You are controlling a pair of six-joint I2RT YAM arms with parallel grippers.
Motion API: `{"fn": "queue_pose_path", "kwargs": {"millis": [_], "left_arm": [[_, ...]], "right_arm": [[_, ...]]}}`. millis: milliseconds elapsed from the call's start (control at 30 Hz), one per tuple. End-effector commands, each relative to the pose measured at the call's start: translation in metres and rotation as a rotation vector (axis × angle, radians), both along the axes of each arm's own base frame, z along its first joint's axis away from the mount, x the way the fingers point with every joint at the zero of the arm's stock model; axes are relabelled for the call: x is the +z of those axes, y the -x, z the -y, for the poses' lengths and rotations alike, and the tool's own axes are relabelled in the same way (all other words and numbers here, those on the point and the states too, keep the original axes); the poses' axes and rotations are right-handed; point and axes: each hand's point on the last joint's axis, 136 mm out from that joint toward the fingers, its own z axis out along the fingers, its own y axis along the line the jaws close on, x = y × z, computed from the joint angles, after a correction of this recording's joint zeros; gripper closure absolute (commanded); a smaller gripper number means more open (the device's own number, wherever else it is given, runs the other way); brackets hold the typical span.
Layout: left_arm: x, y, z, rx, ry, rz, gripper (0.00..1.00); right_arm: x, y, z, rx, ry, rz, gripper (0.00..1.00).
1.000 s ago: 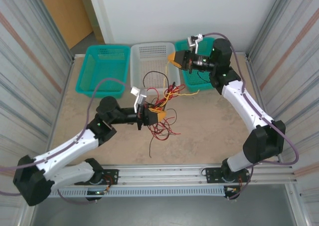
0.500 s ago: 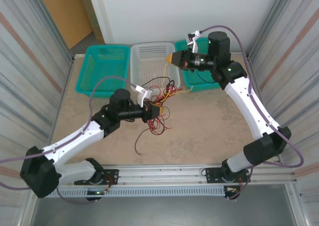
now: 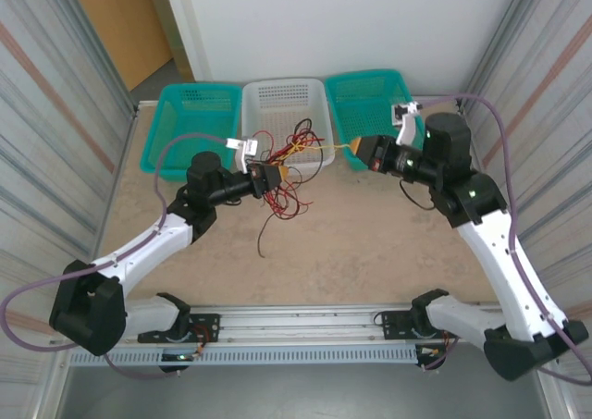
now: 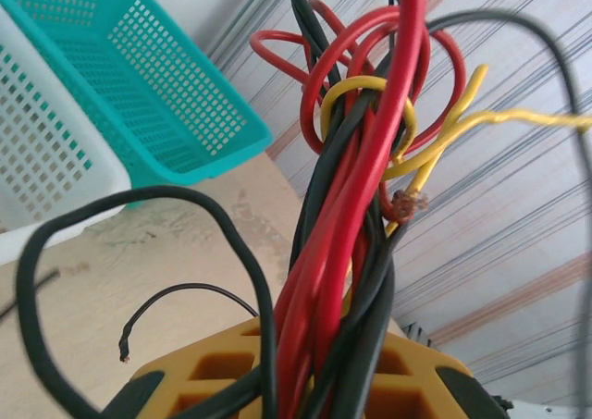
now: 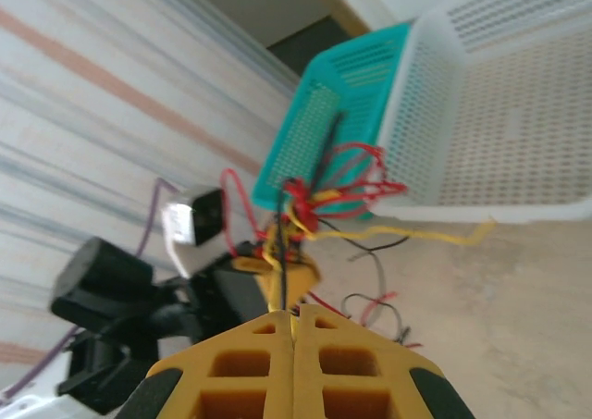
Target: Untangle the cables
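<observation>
Cables [image 3: 285, 165]: a red, black and yellow tangle held off the bench [image 3: 370, 243], just in front of the white basket's [image 3: 282, 100] near rim, with a few loops reaching over that rim. Left end effector [image 3: 268, 175], at the tangle's near-left side as seen from above, is clamped on the bundle. In the left wrist view the red and black strands [image 4: 351, 206] run down between the yellow pads [image 4: 213, 373], and a yellow strand [image 4: 370, 91] is looped around them, with a frayed bare copper end beside it. From the tangle one yellow strand [image 3: 328, 149] runs along the basket's front right corner to the right end effector [image 3: 357, 147]. Its fingers [image 5: 240, 363] are pressed together, and thin strands run into the seam between them. One black strand [image 3: 268, 229] hangs from the tangle toward the bench, away from the basket. A teal basket stands on each side of the white one, left [image 3: 190, 128] and right [image 3: 370, 91].
</observation>
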Motion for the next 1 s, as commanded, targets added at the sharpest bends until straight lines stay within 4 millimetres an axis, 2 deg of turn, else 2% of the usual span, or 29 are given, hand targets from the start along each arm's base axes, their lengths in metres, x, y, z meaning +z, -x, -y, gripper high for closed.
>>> {"fn": "queue_pose_path", "kwargs": {"millis": [0, 100, 233, 400, 467, 533, 567, 667, 733, 767, 833, 900, 967], "left_arm": [[0.02, -0.017, -0.01, 0.081, 0.101, -0.02, 1.0], [0.038, -0.018, -0.019, 0.136, 0.134, 0.0, 1.0], [0.059, -0.021, -0.033, 0.219, 0.17, 0.046, 1.0], [0.07, -0.022, -0.036, 0.237, 0.254, 0.058, 1.0], [0.067, -0.024, -0.034, 0.231, 0.263, 0.031, 1.0], [0.065, -0.023, -0.026, 0.212, 0.248, 0.041, 1.0], [0.059, -0.022, -0.022, 0.214, 0.222, 0.039, 1.0], [0.048, -0.017, -0.006, 0.199, 0.142, 0.058, 1.0], [0.04, -0.019, -0.005, 0.224, 0.139, 0.046, 1.0], [0.037, -0.023, -0.01, 0.247, 0.154, 0.034, 1.0], [0.034, -0.031, -0.024, 0.299, 0.181, 0.015, 1.0], [0.036, -0.036, -0.041, 0.347, 0.21, 0.009, 1.0], [0.039, -0.037, -0.052, 0.365, 0.218, 0.01, 1.0]], "right_arm": [[-0.023, 0.002, 0.036, -0.158, 0.07, -0.004, 1.0], [-0.058, 0.006, 0.052, -0.212, 0.119, -0.077, 1.0], [-0.106, 0.011, 0.063, -0.257, 0.179, -0.164, 1.0], [-0.144, 0.016, 0.079, -0.327, 0.234, -0.227, 1.0], [-0.148, 0.015, 0.071, -0.297, 0.2, -0.242, 1.0], [-0.141, 0.013, 0.053, -0.239, 0.152, -0.242, 1.0], [-0.13, 0.013, 0.042, -0.213, 0.146, -0.22, 1.0], [-0.08, 0.02, 0.001, -0.132, 0.167, -0.077, 1.0], [-0.058, 0.024, -0.018, -0.098, 0.205, -0.017, 1.0], [-0.056, 0.024, -0.017, -0.12, 0.244, -0.007, 1.0], [-0.079, 0.016, -0.004, -0.195, 0.331, -0.061, 1.0], [-0.11, 0.011, 0.022, -0.262, 0.317, -0.163, 1.0], [-0.133, 0.011, 0.054, -0.357, 0.287, -0.236, 1.0]]}}
